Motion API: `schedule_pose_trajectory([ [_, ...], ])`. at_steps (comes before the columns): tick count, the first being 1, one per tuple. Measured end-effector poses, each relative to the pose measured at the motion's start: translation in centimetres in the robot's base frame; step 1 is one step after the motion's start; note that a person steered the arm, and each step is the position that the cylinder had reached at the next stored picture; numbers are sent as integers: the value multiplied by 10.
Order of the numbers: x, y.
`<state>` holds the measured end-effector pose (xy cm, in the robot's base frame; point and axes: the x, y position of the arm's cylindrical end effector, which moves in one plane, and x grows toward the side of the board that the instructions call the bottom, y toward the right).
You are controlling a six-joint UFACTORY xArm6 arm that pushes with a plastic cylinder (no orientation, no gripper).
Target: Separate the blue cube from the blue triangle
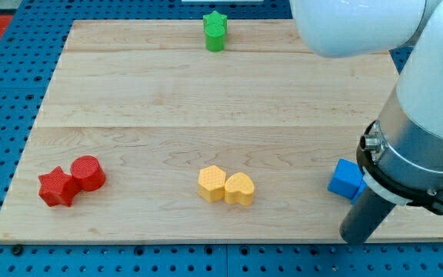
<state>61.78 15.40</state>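
The blue cube (346,179) lies near the board's right edge, low in the view. Its right side is hidden behind my arm. Only a bit of the blue triangle shows; my arm covers the board to the right of the cube. My dark rod comes down just right of and below the cube. My tip (355,239) is at the board's bottom edge, a little below the cube and apart from it.
A green star (215,31) stands at the top middle. A red star (57,187) and a red cylinder (88,173) touch at the bottom left. A yellow hexagon (211,183) and a yellow heart (239,188) touch at the bottom middle. The wooden board (168,100) sits on blue pegboard.
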Motion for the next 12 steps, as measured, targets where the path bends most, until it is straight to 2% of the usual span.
schedule_pose_trajectory([
  [4,0,-2],
  [5,-4,13],
  [7,-40,26],
  [12,-54,27],
])
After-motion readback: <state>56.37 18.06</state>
